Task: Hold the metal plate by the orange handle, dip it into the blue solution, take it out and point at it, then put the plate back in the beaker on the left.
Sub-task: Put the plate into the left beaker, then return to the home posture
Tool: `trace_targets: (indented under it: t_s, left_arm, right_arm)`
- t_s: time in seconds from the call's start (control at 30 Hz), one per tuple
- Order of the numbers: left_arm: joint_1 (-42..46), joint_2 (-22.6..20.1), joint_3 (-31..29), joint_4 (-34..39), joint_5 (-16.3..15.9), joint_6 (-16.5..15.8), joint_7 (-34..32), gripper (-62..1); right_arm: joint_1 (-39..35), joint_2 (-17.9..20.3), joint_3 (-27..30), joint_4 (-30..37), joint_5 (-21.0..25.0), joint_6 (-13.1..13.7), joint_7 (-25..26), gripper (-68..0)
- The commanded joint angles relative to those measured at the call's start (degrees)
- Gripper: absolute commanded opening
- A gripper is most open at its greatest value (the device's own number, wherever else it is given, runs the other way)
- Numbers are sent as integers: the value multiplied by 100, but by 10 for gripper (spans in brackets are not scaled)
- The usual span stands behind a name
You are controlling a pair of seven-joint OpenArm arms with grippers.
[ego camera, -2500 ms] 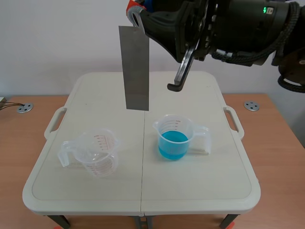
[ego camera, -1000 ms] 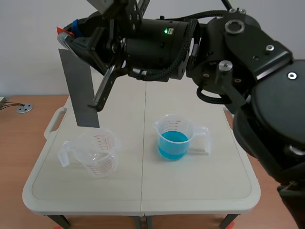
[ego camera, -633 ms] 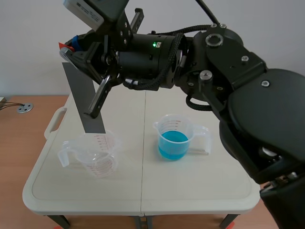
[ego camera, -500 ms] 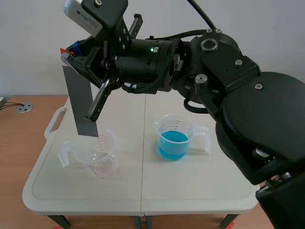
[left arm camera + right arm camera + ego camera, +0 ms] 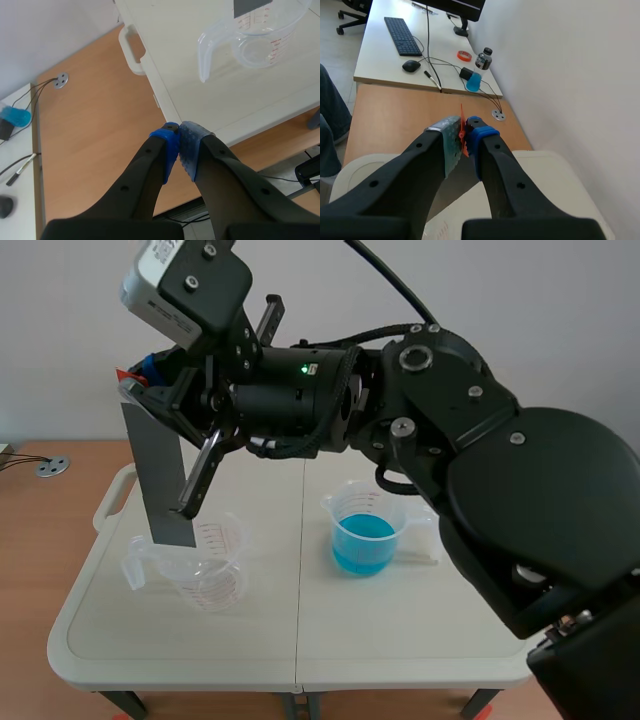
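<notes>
Firmly, the orange handle (image 5: 462,135) is clamped between the pads of the right gripper (image 5: 465,125). The metal plate (image 5: 160,475) is hung with its lower edge at the rim of the empty beaker (image 5: 208,568), left of the blue solution (image 5: 363,532). The left gripper (image 5: 179,144) is closed on nothing.

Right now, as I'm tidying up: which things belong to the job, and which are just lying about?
Job: grey metal plate with orange handle, empty clear beaker, clear beaker of blue solution.
Lying about: black keyboard, black mouse, small black bottle.
</notes>
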Motion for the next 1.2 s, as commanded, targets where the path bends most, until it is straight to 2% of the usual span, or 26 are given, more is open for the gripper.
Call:
trace_targets:
  t_s: [0.0,1.17]
  left_arm:
    - [26,0,-42,92,-57,-9,-66,-580]
    - [26,0,-42,92,-57,-9,-66,-580]
  right_arm:
    - [144,-35,11,-15,35,-46,146,-662]
    - [140,-131,11,-1453,-289,-46,887,-662]
